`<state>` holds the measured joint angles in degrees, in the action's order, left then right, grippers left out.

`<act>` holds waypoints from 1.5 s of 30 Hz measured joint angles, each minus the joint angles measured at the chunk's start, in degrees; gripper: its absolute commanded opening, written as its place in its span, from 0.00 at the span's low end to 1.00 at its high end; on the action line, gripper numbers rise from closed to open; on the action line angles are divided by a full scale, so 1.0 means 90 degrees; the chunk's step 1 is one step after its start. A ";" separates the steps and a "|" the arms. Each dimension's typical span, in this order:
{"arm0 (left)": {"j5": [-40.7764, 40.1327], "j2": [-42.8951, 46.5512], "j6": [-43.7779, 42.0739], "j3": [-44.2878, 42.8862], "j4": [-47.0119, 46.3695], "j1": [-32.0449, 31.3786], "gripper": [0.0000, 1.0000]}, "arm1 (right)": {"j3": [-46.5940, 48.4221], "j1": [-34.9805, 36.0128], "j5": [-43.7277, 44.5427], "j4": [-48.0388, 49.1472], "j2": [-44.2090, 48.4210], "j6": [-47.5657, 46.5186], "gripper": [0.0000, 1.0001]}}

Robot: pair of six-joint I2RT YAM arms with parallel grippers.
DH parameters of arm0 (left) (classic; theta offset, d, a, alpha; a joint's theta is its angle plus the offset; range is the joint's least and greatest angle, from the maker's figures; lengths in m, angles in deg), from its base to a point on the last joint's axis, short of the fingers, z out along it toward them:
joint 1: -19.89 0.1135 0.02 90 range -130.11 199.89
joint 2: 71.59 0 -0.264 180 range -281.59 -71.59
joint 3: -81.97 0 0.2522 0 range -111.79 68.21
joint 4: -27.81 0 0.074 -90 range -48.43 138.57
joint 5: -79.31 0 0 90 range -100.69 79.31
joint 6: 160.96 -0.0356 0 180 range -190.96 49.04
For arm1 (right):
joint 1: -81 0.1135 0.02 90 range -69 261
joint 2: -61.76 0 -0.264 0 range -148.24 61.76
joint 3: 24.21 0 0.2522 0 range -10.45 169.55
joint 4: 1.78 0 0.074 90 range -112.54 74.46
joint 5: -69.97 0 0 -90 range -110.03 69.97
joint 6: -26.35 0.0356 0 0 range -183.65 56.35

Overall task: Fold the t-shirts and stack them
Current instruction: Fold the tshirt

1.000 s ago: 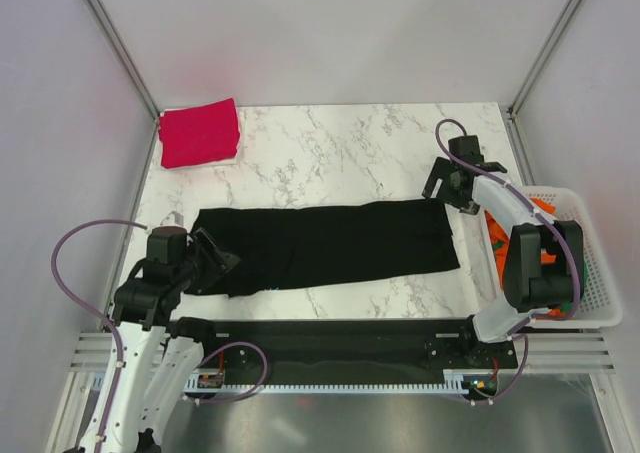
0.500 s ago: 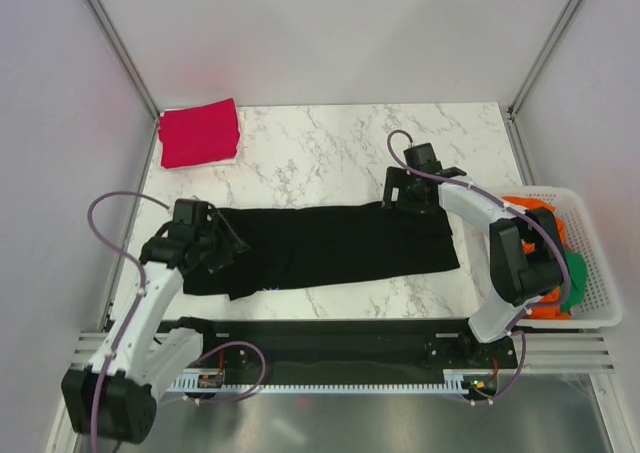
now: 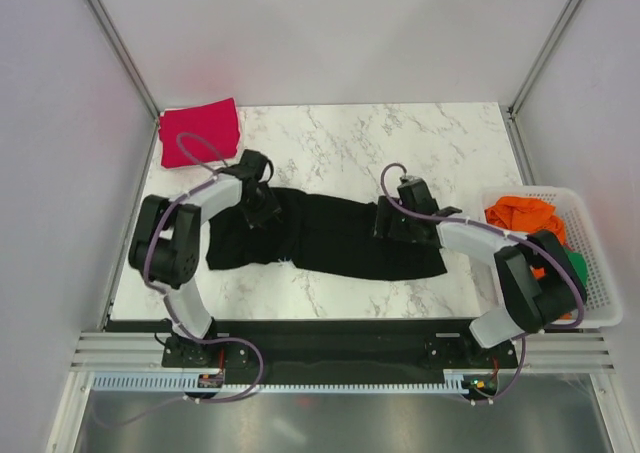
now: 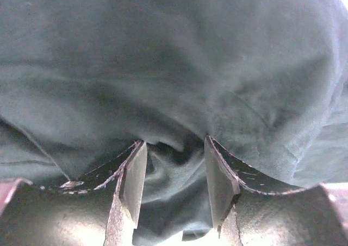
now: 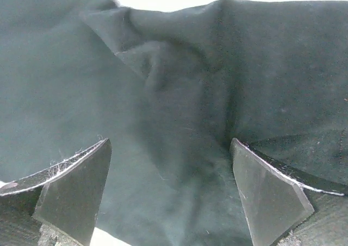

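A black t-shirt [image 3: 330, 238] lies crumpled across the middle of the marble table [image 3: 380, 143]. My left gripper [image 3: 262, 211] is at the shirt's far left part, and its jaws stand half closed on a bunched fold of the black cloth [image 4: 174, 164]. My right gripper [image 3: 385, 223] sits low on the shirt's right half. In the right wrist view its jaws are wide apart over rumpled black cloth [image 5: 179, 94], holding nothing. A folded red t-shirt [image 3: 200, 131] lies at the far left corner.
A white basket [image 3: 600, 303] stands off the table's right edge with orange [image 3: 525, 213] and green [image 3: 577, 268] garments in it. Grey walls close in the table on three sides.
Both arms have swung inward onto the black shirt. The left gripper went from the near left corner to the far left part. The shirt has drawn in and wrinkled at both ends.
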<state>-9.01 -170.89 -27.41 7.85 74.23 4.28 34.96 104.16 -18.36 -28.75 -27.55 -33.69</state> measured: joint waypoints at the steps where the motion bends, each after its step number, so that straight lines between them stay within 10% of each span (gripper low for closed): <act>1: -0.0010 -0.0374 0.0000 -0.0452 0.0039 -0.0114 0.53 | -0.0221 0.0202 -0.0136 0.0272 0.0124 0.0170 0.98; 8: -0.0017 -0.3162 -0.0209 -0.4641 0.0697 -0.0984 0.59 | -0.1127 0.2552 -0.1532 0.1960 0.0529 0.1855 0.98; 11: -0.0087 -0.4733 -0.0719 -0.7601 0.1525 -0.1280 0.68 | -0.0969 0.3534 -0.2001 0.1557 0.0510 0.2276 0.98; 15: -0.0520 -0.4833 -0.1358 -0.8587 0.1943 -0.1498 0.76 | -0.0313 0.4182 -0.2132 0.0187 0.0658 0.2370 0.98; 28: -0.1508 0.0163 -0.2438 -0.5163 0.1911 -0.1404 0.83 | 0.2788 0.2696 -0.0797 -0.2169 0.0510 0.1107 0.98; 38: -0.0979 0.4656 -0.2450 -0.0274 0.1115 -0.1416 0.80 | 0.5496 0.1270 -0.0374 -0.2511 -0.2963 -0.0107 0.98; 45: -0.0641 0.6827 -0.2579 0.1197 0.0583 -0.1416 0.80 | 0.7536 0.0721 -0.0760 -0.2829 -0.4996 -0.0318 0.98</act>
<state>-14.78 -109.45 -50.63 18.63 79.48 -8.47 102.78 110.65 -25.20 -54.22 -72.51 -36.55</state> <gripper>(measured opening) 0.805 0.983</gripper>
